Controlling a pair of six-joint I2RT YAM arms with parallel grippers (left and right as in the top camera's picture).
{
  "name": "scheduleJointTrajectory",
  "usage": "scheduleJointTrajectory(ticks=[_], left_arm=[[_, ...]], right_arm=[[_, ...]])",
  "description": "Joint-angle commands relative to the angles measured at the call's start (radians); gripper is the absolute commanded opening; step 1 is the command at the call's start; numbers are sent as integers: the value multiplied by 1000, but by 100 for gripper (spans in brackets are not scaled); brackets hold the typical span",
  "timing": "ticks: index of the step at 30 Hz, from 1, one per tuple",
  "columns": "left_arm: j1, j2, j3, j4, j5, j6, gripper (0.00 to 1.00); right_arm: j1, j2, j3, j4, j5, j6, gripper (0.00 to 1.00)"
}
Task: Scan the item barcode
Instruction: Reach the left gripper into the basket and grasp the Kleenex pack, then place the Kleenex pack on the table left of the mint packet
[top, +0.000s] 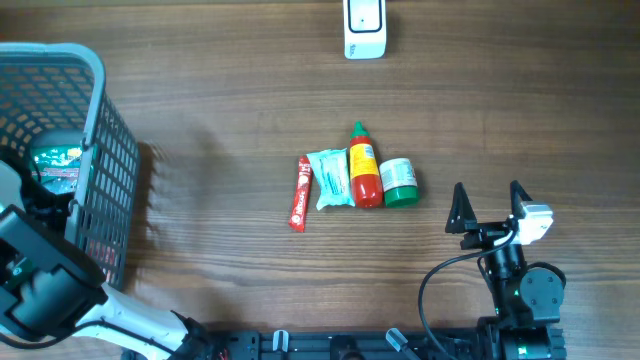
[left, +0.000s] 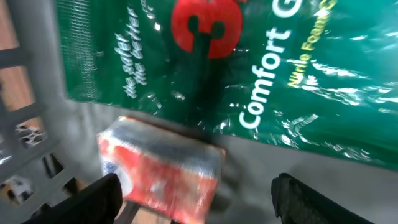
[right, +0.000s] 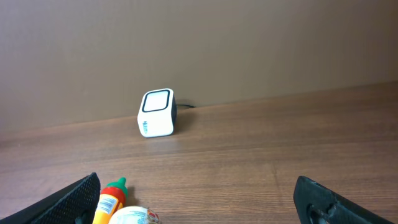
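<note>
Red pack (left: 163, 167) is lying inside the basket (top: 100, 130) against a green bag (left: 261, 74) reading "Comfort"; the left gripper (left: 194, 193) is straddling it, jaws released. The right gripper (top: 487, 195) is hovering spread and empty, facing the scanner (right: 156, 113).

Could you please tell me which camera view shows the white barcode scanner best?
The right wrist view: the scanner stands whole and unobstructed on the table, its dark-rimmed face towards the camera. The overhead view shows it from above, cropped by the top edge. The left wrist view looks into the basket, showing none of it.
</note>
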Motion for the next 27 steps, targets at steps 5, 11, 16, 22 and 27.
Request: scheduleJointTrajectory(ticks=[5,11,16,22,27], left_arm=[[-8,9,-114,116,13,5,44],[-8,7,-88,84,24,5,4],[-8,-7,163,-120,23,5,4],[-8,-99,522,-302,24,5,4],[-26,-296,614,-301,153,5,4]], right_arm=[[3,-7,-1,2,-10,-18,100],[3,-7,-1,2,-10,-18,100],[3,-7,-1,2,-9,-18,100],[3,-7,-1,2,-10,-18,100],[3,-7,-1,2,-10,-18,100]])
